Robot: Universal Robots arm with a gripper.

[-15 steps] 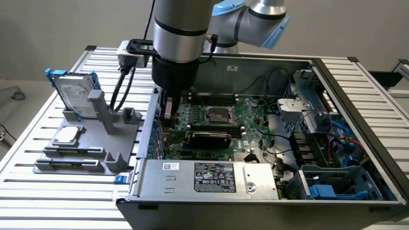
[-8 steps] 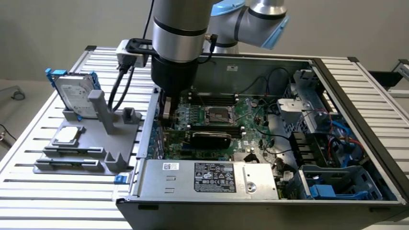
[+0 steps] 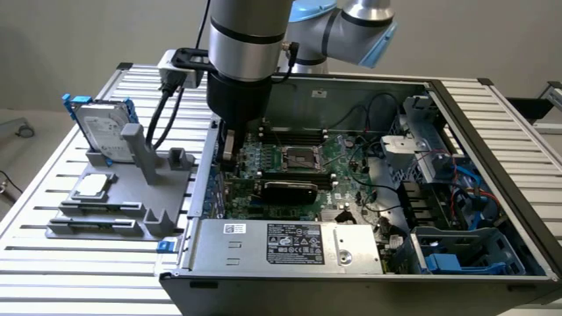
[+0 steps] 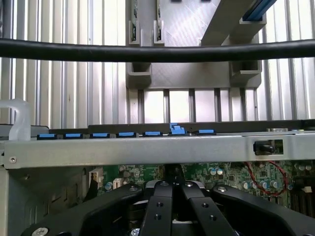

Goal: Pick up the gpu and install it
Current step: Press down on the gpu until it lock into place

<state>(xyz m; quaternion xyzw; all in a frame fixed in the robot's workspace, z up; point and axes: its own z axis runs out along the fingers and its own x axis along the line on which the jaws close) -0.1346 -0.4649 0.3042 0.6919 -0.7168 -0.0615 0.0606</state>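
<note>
Shows the black two-fingered gripper low inside the open grey metal computer case, close to the wall on the exterior view's left. Clenched tight in the wrist view, fingertips meeting with nothing visibly between them.

Places the gpu, a short card with a black shroud, on the green motherboard, just below the square processor socket and near the fingers. Seems to sit in a slot; cannot tell from here whether fully home or touched by the gripper.

Risks, as judged:
- Could leave the card half seated if pressed at one end alone, tilting it in the slot.
- Could jam the card's end against the case wall, given how near the fingers hang to it.
- Could snag the thick black cable crossing the wrist view on the case edge.
- Could scrape small board parts lying right under the fingers.

Contents:
- Holds, within the case, the motherboard, the card, loose black wiring, a silver labelled power supply at the near edge, and a blue plastic drive bay in the corner on the exterior view's right.
- Carries, on the grey moulded fixture beside the case on the slatted metal table, an upright silver hard drive in a blue frame and a flat square silver chip.
</note>
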